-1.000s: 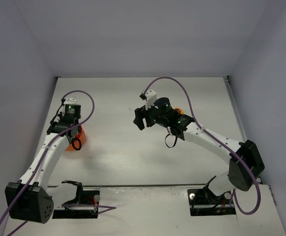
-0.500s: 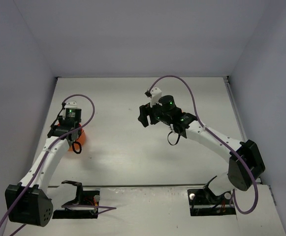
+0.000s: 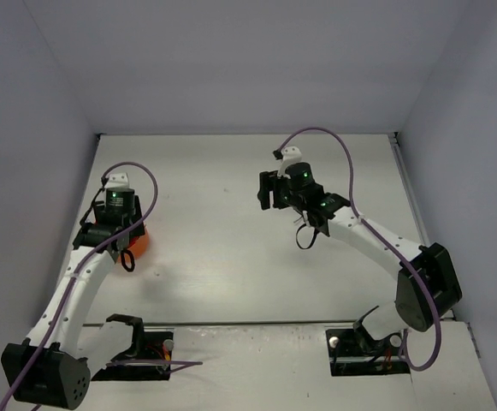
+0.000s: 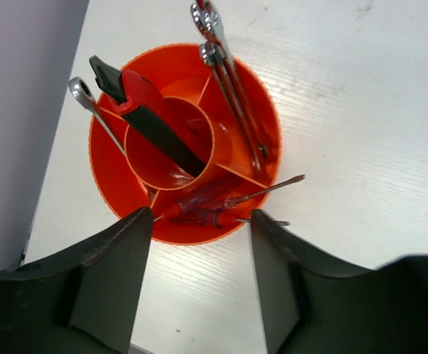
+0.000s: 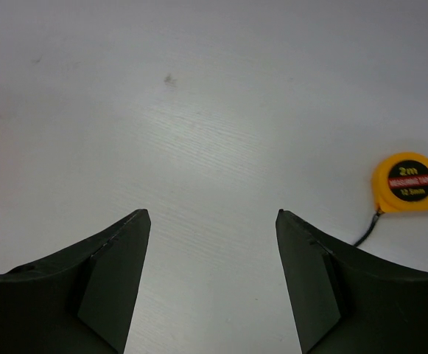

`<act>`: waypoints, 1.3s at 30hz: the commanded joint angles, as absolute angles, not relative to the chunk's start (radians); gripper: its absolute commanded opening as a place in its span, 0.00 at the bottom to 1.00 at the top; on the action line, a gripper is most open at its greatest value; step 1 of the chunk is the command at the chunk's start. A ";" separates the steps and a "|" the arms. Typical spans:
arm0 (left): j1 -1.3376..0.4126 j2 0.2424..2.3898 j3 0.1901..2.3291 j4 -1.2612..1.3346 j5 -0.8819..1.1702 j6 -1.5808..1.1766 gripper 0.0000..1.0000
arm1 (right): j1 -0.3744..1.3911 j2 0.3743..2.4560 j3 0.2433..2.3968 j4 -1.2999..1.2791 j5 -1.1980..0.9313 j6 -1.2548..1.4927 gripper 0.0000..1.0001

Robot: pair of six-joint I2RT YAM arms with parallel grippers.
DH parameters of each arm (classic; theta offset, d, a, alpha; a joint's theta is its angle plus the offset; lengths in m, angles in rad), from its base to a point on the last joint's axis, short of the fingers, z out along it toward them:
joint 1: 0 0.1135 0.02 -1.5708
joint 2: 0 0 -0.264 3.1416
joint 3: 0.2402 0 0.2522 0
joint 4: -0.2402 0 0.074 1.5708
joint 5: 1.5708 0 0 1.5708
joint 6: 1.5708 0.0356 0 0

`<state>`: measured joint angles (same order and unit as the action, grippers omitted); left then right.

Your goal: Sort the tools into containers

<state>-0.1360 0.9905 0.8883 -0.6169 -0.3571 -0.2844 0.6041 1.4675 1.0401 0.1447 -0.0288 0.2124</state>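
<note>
The round orange-red tub (image 4: 110, 158) stands near the left wall, and in the top view (image 3: 141, 245) it is partly hidden under my left arm. In it stand silver wrenches (image 4: 232, 96), one more wrench (image 4: 96, 110), a red-and-black knife-like tool (image 4: 151, 118) in the middle cup, and screwdrivers (image 4: 206, 203) whose tips stick out over the rim. My left gripper (image 4: 201, 219) is open and empty above the tub's near rim (image 3: 103, 233). My right gripper (image 5: 212, 214) is open and empty over bare table (image 3: 267, 190). The yellow tape measure (image 5: 409, 182) lies to its right.
The grey wall (image 4: 22, 110) runs close along the tub's left side. The tape measure's black strap (image 5: 365, 232) trails on the table toward my right finger. Walls enclose the white table (image 3: 214, 274) on three sides.
My right gripper has swung to the right and turned toward the back of the table. My left arm has shifted a little left and covers more of the tub.
</note>
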 commanded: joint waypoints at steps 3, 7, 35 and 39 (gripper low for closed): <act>-0.137 0.994 1.078 -0.635 -0.238 -0.341 0.58 | 0.512 1.522 1.124 0.077 0.183 0.347 0.67; -0.137 1.026 1.155 -0.660 -0.121 -0.367 0.61 | 0.453 1.609 1.178 0.015 0.207 0.388 0.69; -0.206 1.124 1.246 -0.664 0.140 -0.410 0.63 | 0.287 1.886 1.200 0.005 0.052 0.450 0.59; -0.229 1.145 1.262 -0.663 0.129 -0.408 0.63 | 0.287 1.895 1.173 0.005 0.057 0.457 0.53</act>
